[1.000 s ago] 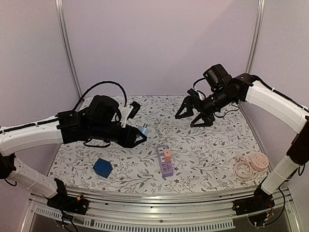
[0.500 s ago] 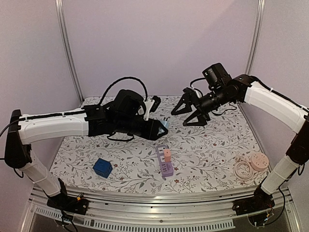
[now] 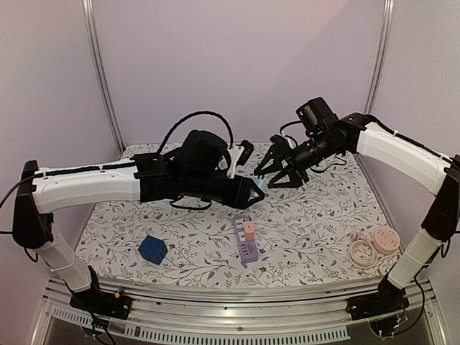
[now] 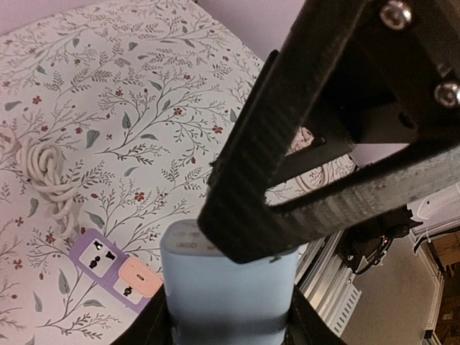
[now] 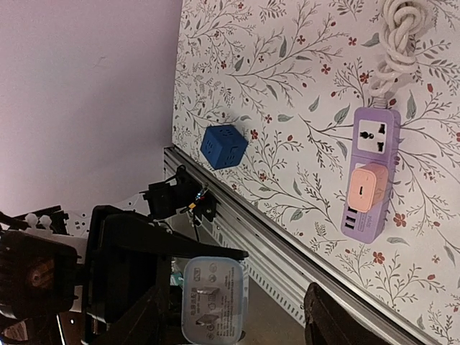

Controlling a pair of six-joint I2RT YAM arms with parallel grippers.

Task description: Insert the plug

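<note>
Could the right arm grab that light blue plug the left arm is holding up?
Probably yes. The right gripper is open and close by the light blue plug, which the left gripper holds aloft. In the right wrist view the plug sits between its fingers.

This was a robot test cell: plain lilac wall panels (image 3: 237,65) and aluminium posts (image 3: 100,72) stood beyond the left gripper (image 3: 256,192), a floral-clothed table (image 3: 316,223) below it.

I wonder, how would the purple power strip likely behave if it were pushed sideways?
The power strip lies flat and unheld on the table, so it probably slides. Its coiled white cord looks floppy, likely offering little restraint.
</note>
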